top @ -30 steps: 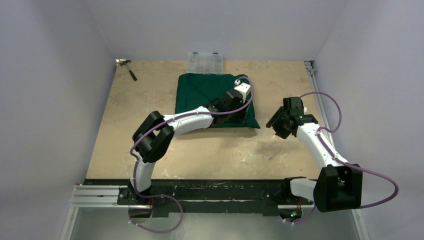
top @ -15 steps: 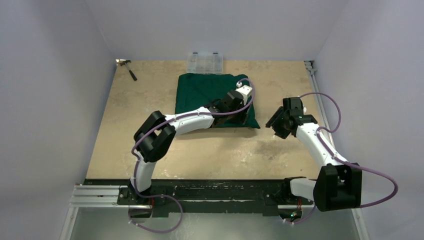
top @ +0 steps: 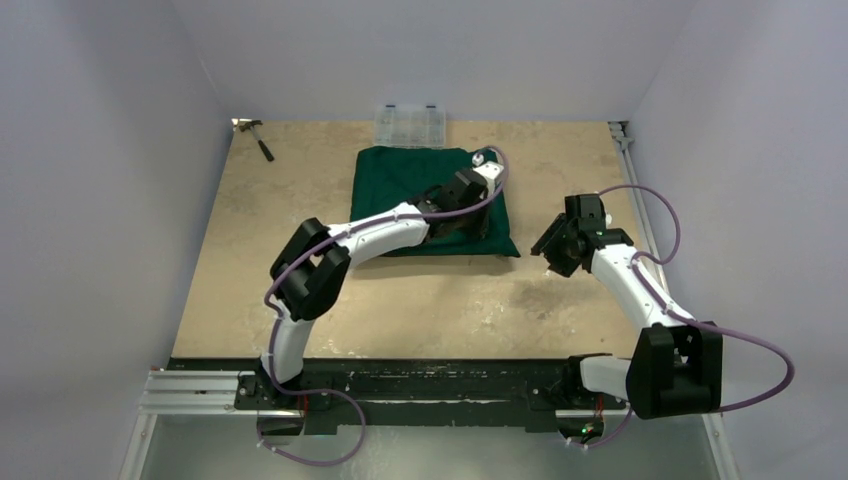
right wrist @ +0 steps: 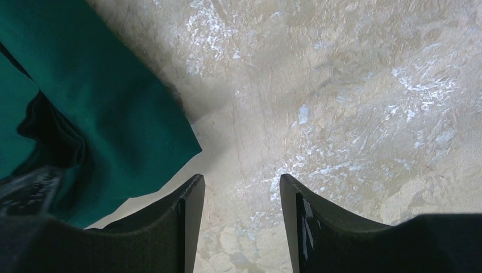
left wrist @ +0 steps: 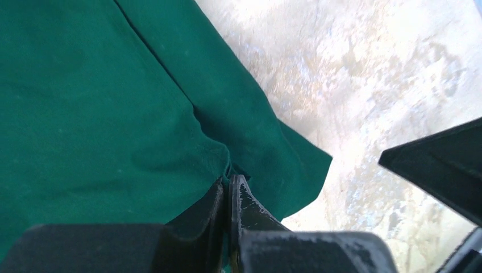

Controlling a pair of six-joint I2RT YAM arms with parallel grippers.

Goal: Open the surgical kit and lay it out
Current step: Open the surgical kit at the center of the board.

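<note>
Three plain pale grey walls close in the scene: a back wall (top: 420, 50) across the top, a left wall (top: 100, 200) and a right wall (top: 760, 180) slanting down the sides. They enclose a tan table (top: 290, 200), with pale scuffed patches at lower centre. The light is soft and even. A metal rail (top: 190, 392) runs along the table's right edge.
</note>
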